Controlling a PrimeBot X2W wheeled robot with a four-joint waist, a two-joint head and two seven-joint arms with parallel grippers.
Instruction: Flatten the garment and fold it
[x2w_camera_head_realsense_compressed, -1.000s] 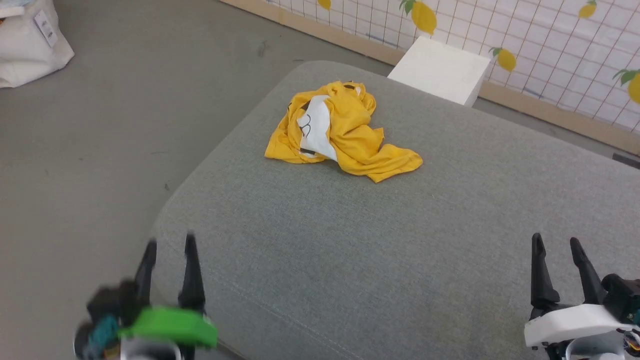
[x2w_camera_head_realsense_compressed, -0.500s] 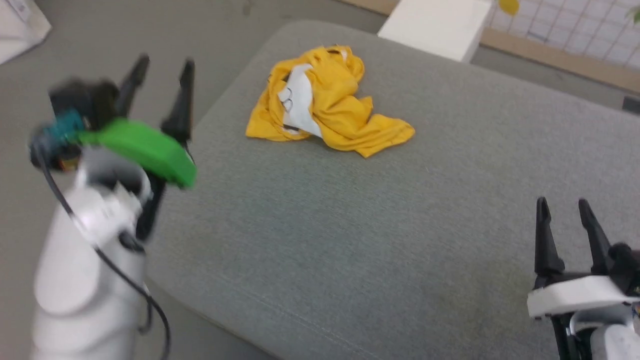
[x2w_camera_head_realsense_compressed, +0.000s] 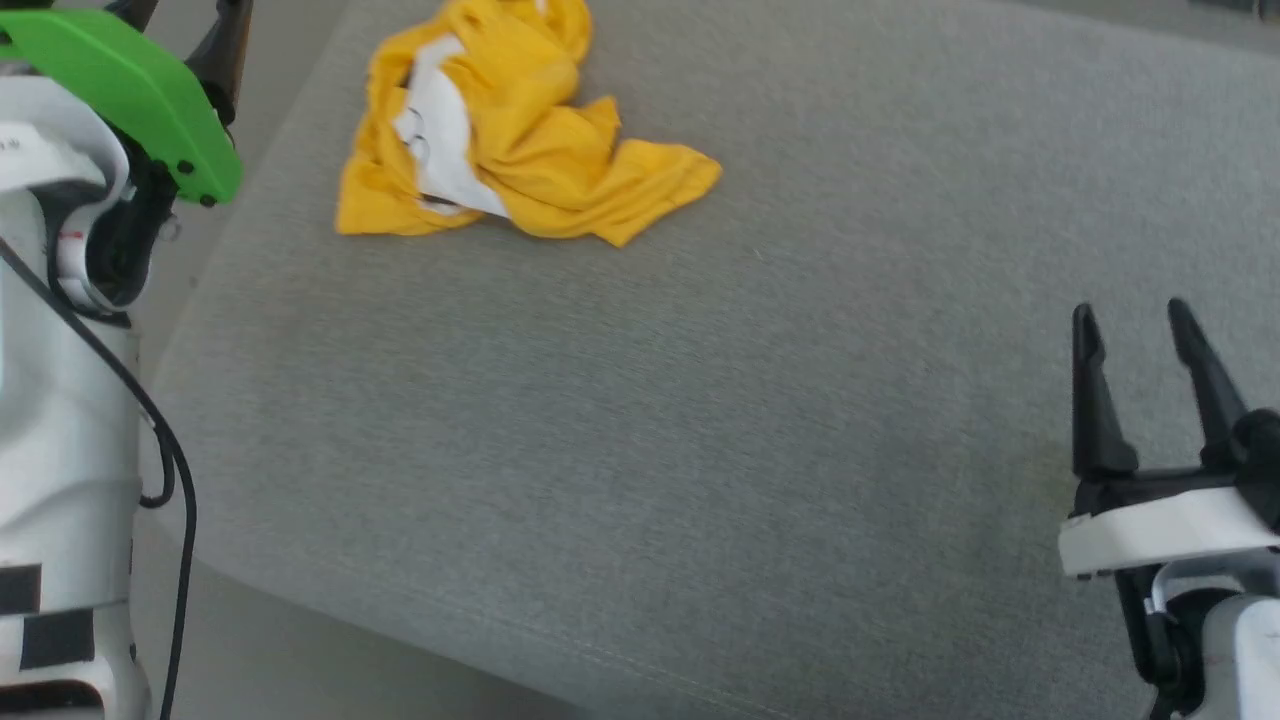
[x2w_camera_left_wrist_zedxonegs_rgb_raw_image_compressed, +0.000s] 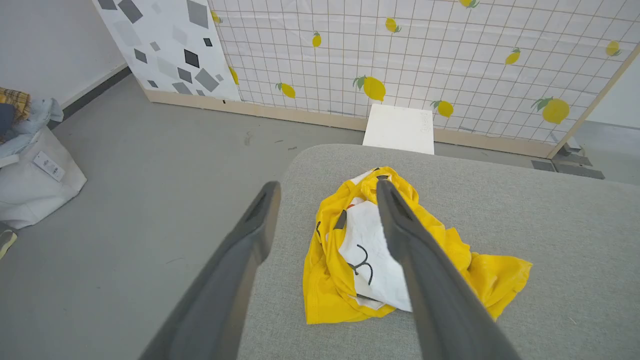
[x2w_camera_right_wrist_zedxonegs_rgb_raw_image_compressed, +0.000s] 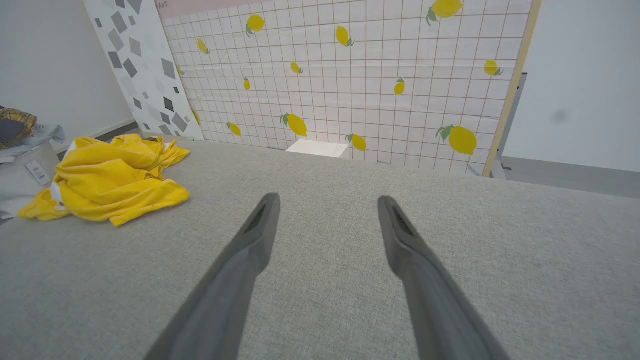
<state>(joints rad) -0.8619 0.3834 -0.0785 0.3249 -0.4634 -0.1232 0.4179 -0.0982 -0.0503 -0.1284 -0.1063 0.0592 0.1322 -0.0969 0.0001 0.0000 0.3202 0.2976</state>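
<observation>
The crumpled yellow garment (x2w_camera_left_wrist_zedxonegs_rgb_raw_image_compressed: 367, 250) is seen lying on the grey cushion (x2w_camera_left_wrist_zedxonegs_rgb_raw_image_compressed: 550, 210), with the left gripper (x2w_camera_left_wrist_zedxonegs_rgb_raw_image_compressed: 327, 184) held spread and empty above it, a white box (x2w_camera_left_wrist_zedxonegs_rgb_raw_image_compressed: 400, 129) beyond it and a white bag (x2w_camera_left_wrist_zedxonegs_rgb_raw_image_compressed: 35, 185) well to its left.

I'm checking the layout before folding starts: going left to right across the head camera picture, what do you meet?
Left claw, open, at the upper left → crumpled yellow T-shirt on the grey cushion → right claw, open, at the lower right.
</observation>
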